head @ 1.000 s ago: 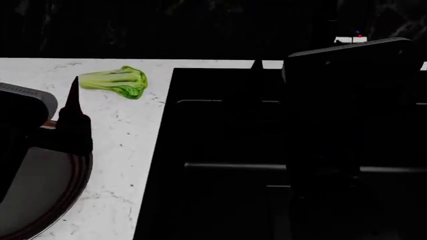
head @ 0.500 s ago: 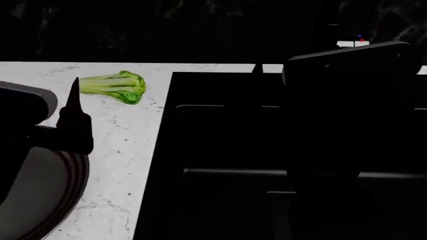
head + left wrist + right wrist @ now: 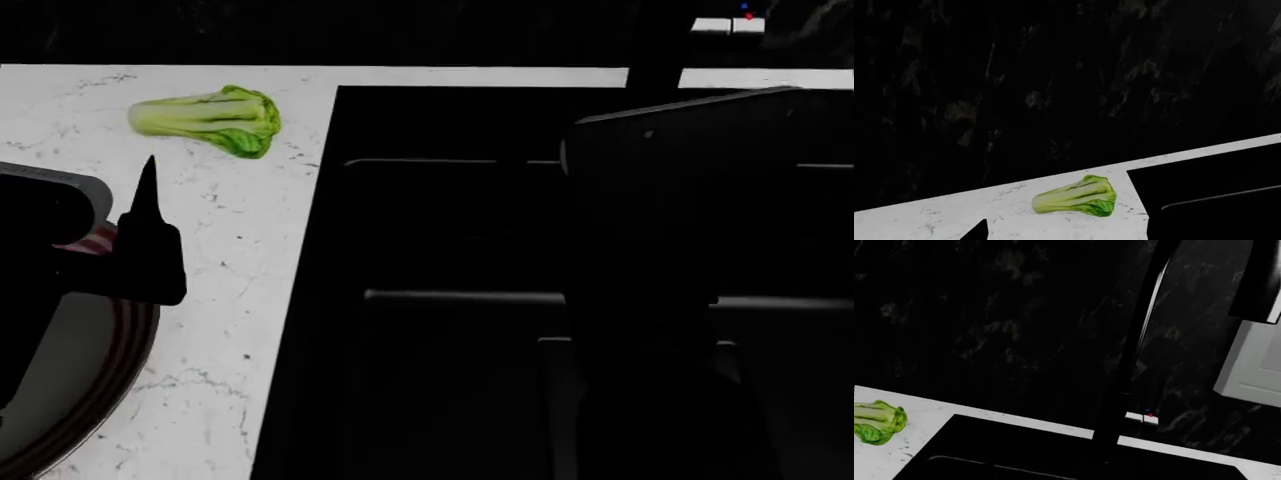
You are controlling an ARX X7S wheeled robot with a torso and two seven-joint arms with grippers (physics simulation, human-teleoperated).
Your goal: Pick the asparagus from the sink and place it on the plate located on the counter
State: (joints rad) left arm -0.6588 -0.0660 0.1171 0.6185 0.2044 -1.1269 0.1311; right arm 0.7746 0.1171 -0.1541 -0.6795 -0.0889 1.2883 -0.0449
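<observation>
Asparagus isn't visible in the sink (image 3: 441, 250); no writing shows; both jaws' states unclear.

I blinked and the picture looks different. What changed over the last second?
The head view shifted: the bok choy, counter and sink now sit higher in the head view, and more of the sink's near side shows. Nothing was grasped or released. The left end effector holds its spot in the view, over the plate. No asparagus is visible.
</observation>
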